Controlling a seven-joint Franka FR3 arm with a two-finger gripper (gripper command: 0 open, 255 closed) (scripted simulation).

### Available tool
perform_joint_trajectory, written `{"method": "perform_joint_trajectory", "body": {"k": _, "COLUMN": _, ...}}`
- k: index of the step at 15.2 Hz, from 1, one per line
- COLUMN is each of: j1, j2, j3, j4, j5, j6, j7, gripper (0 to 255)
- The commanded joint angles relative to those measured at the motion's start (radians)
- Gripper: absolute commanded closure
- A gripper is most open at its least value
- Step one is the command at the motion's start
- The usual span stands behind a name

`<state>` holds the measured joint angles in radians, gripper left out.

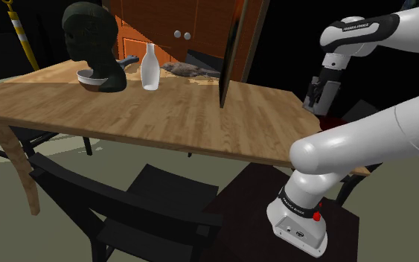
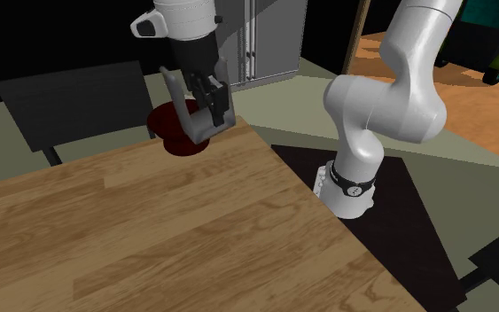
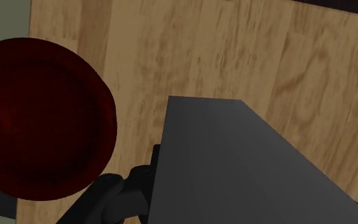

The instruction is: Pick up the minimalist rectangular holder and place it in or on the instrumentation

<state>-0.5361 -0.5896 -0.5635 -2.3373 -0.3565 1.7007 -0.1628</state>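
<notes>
gripper (image 2: 210, 105) is closed narrow on the grey rectangular holder (image 2: 188, 111), which hangs clear of the wooden table (image 2: 150, 239), just above and beside the dark red round dish (image 2: 169, 137). the grip is from above, judged so the holder can be lowered straight onto the dish (presumably the target, though nothing marks it as instrumentation). the dish lies at the table's edge and its hollow shows nothing inside. well apart from the dish stands a white bottle (image 1: 149, 67), contents not discernible.
</notes>
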Motion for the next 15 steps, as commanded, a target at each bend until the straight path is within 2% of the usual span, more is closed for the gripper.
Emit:
{"method": "perform_joint_trajectory", "body": {"k": 1, "j1": -0.009, "j2": 0.024, "j3": -0.045, "j4": 0.021, "j5": -0.018, "j6": 0.014, "j7": -0.05, "gripper": 255}}
{"method": "perform_joint_trajectory", "body": {"k": 8, "j1": -0.018, "j2": 0.138, "j3": -0.224, "j4": 0.126, "j5": -0.046, "j6": 0.07, "j7": -0.239, "gripper": 255}}
{"method": "perform_joint_trajectory", "body": {"k": 13, "j1": 0.007, "j2": 0.265, "j3": -0.379, "j4": 0.228, "j5": -0.008, "j6": 0.119, "j7": -0.395, "gripper": 255}}
{"method": "perform_joint_trajectory", "body": {"k": 15, "j1": 0.008, "j2": 0.273, "j3": -0.388, "j4": 0.206, "j5": -0.008, "j6": 0.146, "j7": -0.395, "gripper": 255}}
